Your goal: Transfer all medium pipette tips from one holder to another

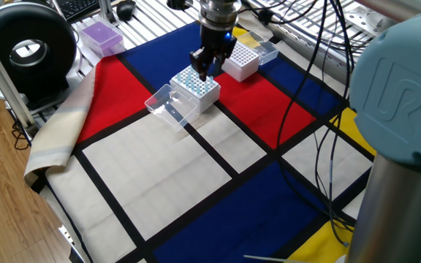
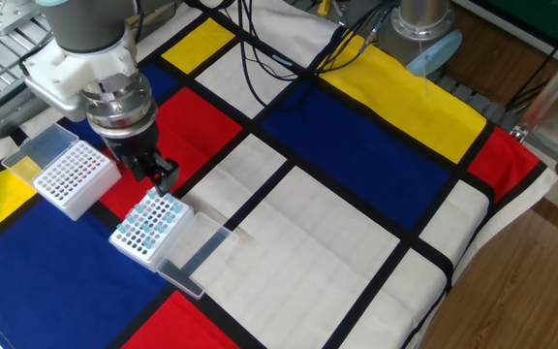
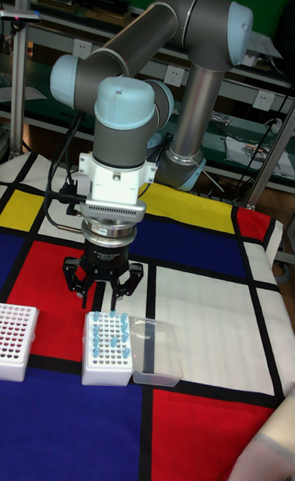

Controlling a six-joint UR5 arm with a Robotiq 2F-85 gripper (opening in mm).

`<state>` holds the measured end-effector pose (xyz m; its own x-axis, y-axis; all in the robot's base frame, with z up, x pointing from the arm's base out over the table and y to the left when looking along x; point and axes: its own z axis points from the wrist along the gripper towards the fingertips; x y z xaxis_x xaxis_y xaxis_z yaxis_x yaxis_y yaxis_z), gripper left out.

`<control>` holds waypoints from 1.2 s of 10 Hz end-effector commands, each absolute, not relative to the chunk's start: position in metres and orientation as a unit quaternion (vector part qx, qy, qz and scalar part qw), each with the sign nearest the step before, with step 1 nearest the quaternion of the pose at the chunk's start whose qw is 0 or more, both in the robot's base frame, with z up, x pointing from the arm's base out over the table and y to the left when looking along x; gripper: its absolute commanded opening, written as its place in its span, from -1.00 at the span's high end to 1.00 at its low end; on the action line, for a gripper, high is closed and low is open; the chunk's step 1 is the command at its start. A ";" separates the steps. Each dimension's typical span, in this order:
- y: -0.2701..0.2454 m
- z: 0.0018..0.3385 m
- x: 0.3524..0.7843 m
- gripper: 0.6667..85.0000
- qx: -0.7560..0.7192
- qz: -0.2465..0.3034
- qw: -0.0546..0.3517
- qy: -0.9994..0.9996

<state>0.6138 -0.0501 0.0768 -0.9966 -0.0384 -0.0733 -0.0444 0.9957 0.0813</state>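
Now, working left to right in the tall fixed view, you're seeing the empty white rack (image 3: 16, 340) sitting at the left edge of the worktop (image 3: 205, 292), its grid of holes showing dark and unfilled. Just beside it, the loaded white rack (image 3: 107, 348) is carrying the medium pipette tips (image 3: 106, 338), pale blue and translucent, standing upright in rows. Right of that, its clear hinged lid (image 3: 157, 352) is lying open and flat on the checkered cloth (image 3: 197, 415).

Your gripper (image 3: 104, 283) is hanging over the far edge of the loaded rack, jaws spread, nothing pinched between them as far as these views are showing.

You're dealing with featherweight parts here, I'd judge: thin moulded plastic cones, stiff along their length but easy to crush or kink at the fine end. They're looking smooth and slick, so a grip is likely slipping unless it's landing on the wide collar poking above the rack top. Take one there, squeeze lightly, and lift straight up so neighbours aren't getting dragged. The racks are rigid, boxy and matte; the lid is glossy and see-through.
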 end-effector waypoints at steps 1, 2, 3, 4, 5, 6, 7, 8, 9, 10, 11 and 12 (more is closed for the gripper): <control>-0.043 0.075 0.614 -0.15 -0.030 0.056 0.037 0.997; -0.043 0.074 0.617 -0.14 -0.036 0.057 0.041 0.997; -0.045 0.074 0.617 -0.11 -0.043 0.056 0.046 0.996; -0.046 0.075 0.619 -0.09 -0.048 0.055 0.050 0.996; -0.044 0.074 0.622 -0.08 -0.049 0.059 0.055 0.996; -0.039 0.075 0.620 -0.08 -0.045 0.068 0.053 0.995; -0.041 0.075 0.620 -0.08 -0.048 0.064 0.052 0.995; -0.043 0.075 0.620 -0.07 -0.048 0.063 0.052 0.996; -0.045 0.076 0.618 -0.07 -0.053 0.061 0.049 0.996; -0.049 0.077 0.616 -0.06 -0.059 0.055 0.046 0.996; -0.051 0.077 0.615 -0.05 -0.061 0.051 0.045 0.996; -0.056 0.077 0.617 -0.04 -0.065 0.041 0.046 0.996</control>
<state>0.6159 -0.0502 0.0745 -0.9890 -0.1133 -0.0950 -0.1219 0.9884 0.0905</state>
